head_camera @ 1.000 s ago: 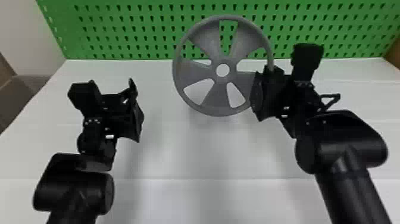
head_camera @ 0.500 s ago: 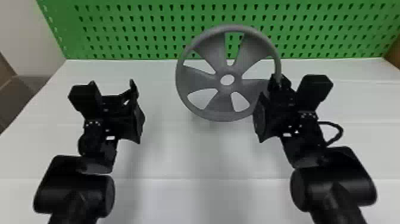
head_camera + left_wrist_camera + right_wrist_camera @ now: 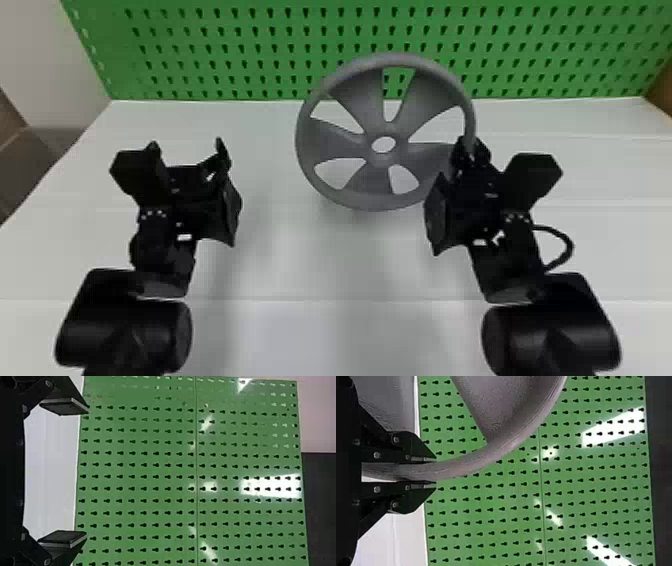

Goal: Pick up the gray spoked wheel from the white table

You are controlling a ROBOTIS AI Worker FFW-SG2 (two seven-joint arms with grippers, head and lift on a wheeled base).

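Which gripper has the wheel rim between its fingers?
The right gripper: its fingers are shut on the gray wheel rim. The left gripper stands open, with nothing between its fingers.

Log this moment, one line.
right gripper: shut on gray spoked wheel rim | wheel: raised above white table | left gripper: open, empty

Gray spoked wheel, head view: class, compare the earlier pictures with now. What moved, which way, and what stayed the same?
The wheel and right gripper have come nearer the robot and slightly right. The grip on the rim stayed; the left gripper barely shifted.
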